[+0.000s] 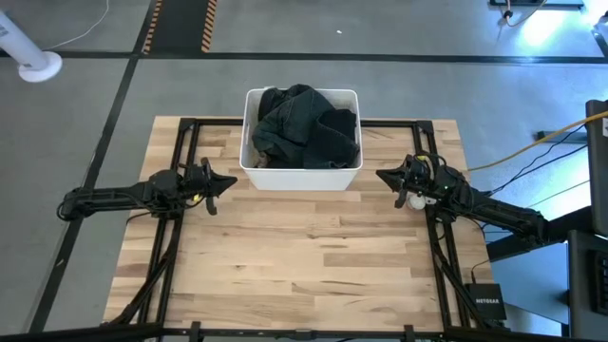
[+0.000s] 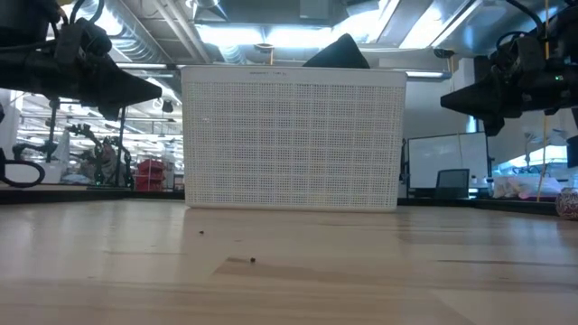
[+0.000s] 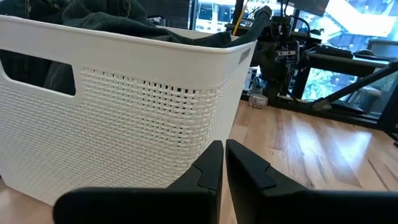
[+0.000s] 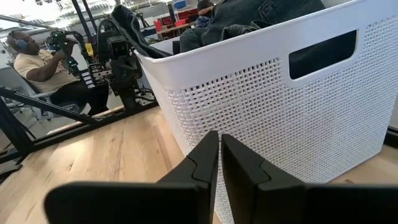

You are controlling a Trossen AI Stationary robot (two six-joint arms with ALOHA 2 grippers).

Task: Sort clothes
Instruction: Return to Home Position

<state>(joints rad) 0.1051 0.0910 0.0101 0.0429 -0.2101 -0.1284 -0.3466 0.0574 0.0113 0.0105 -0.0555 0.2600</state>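
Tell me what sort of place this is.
Likely a robotics lab: grey concrete floor with hazard-striped tape, exposed ceiling ducts and strip lights, and a seated person among other rigs. The left tool and right tool wait beside the white bin.

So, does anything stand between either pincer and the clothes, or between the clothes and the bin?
Only the walls of the white bin do. The clothes lie piled inside it, so they have nowhere left to go. The left pincer and the right pincer, both shut, flank the bin above the table, with nothing else visible between.
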